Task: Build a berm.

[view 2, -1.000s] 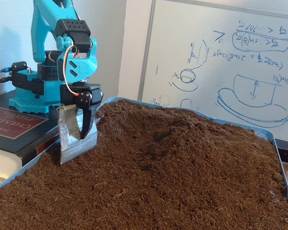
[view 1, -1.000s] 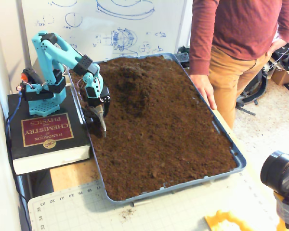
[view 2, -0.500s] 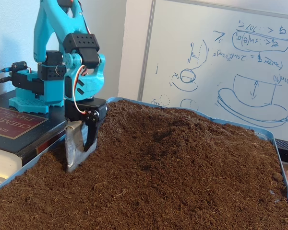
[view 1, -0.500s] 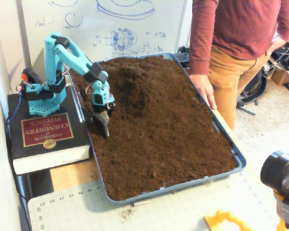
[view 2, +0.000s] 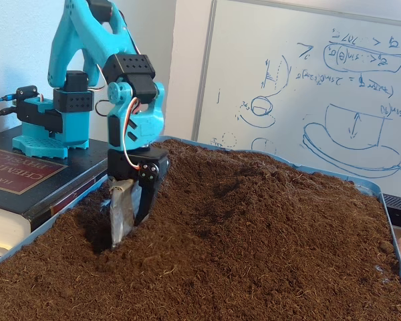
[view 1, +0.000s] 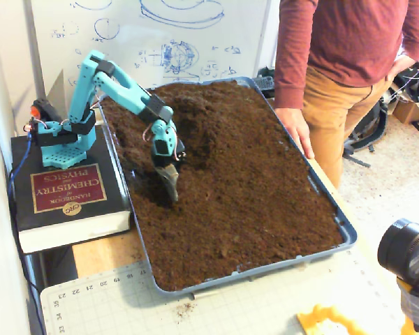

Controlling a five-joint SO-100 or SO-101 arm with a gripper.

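The blue tray (view 1: pixel 349 234) is filled nearly edge to edge with loose brown soil (view 1: pixel 251 202), and the only raised part is a mound, the berm (view 1: pixel 195 115) in its early form, heaped toward the tray's far end near the whiteboard (view 1: pixel 153 35); in the low fixed view it shows as a hump (view 2: pixel 254 180) sloping down toward the near end of the tray; it is short and lumpy rather than a long ridge, so I judge the work well short of finished (most of the soil toward the tray's near end lies flat and level). The gripper (view 1: pixel 170 183) points down into the soil on the tray's arm side, just short of the mound; it is clenched on a silvery scraper blade (view 2: pixel 122 212), whose lower edge is sunk in the soil, with a shallow hollow beside it; this looks like a pushing or scooping stroke in hand. What remains, as I read it, is to draw more soil from the flat stretch up against the mound and lengthen it. The arm's base (view 1: pixel 59 139) stands on a thick book (view 1: pixel 63 192) beside the tray; a person's hand (view 1: pixel 297 129) rests on the tray's opposite rim.
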